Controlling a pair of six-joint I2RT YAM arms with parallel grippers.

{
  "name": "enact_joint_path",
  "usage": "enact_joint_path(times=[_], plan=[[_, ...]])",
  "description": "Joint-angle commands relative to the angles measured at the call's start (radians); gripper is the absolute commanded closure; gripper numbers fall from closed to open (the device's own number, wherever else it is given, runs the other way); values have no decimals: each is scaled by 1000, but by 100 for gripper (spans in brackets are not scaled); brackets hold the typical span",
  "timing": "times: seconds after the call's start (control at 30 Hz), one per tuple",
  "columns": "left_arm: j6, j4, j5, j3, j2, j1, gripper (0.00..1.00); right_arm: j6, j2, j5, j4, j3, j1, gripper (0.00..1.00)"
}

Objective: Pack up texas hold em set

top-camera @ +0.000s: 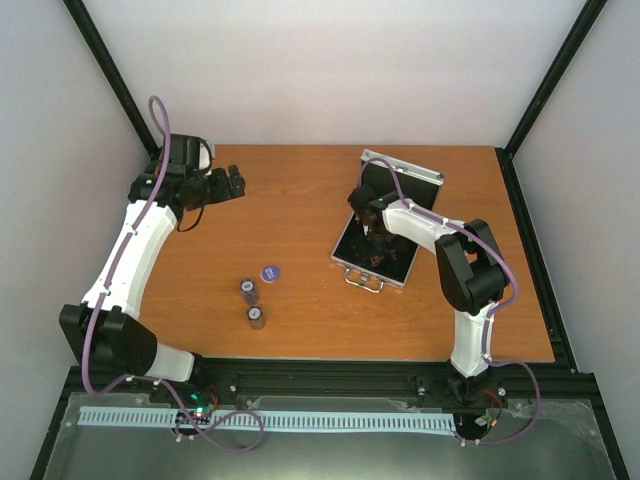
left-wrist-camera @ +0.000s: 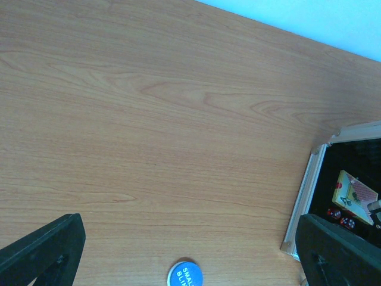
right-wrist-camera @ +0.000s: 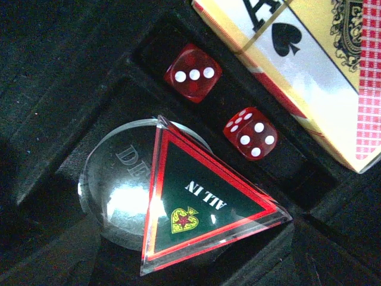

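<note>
The silver case point(top-camera: 404, 172) lay open right of centre on the wooden table point(top-camera: 300, 200), its lid raised at the far side, its handle point(top-camera: 363, 280) toward the near edge and its black lining showing. Inside, the triangular token point(right-wrist-camera: 202, 205) — red-edged, dark-centred, lettered "ALL IN" — rested tilted over the clear round token point(right-wrist-camera: 116, 190) in a recess. Two red dice point(right-wrist-camera: 192, 72) sat in a slot beside them, next to the pink-red card box point(right-wrist-camera: 315, 65) with its spade ace. The right gripper point(top-camera: 372, 236) hung over the case's interior; its fingers were apart. Well left of the case stood two dark chip stacks point(top-camera: 249, 290), with the blue token point(top-camera: 270, 272) flat near them. The left gripper point(top-camera: 236, 183) hovered over the table's far left — fingers point(left-wrist-camera: 41, 253) spread wide, holding nothing.
</note>
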Motion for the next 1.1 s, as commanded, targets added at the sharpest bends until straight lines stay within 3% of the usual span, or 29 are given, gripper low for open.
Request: enact_joint_path(times=[0.0,0.27,0.53,0.87,1.07], plan=[[7,14,-2,31,-3,6,0,6,13,-65,11,10,-2,10],[9,11,-3,19,-14,6,0,20,2,-163,26,4,-2,12],[0,20,5,14,-20,6,0,10,-57,-140,-6,19,-2,13],[-8,31,7,5,-29,6,0,-11,-81,-170,-105,200,11,13],[-15,35,9,28,-24,6,0,-9,21,-173,-145,360,122,14]])
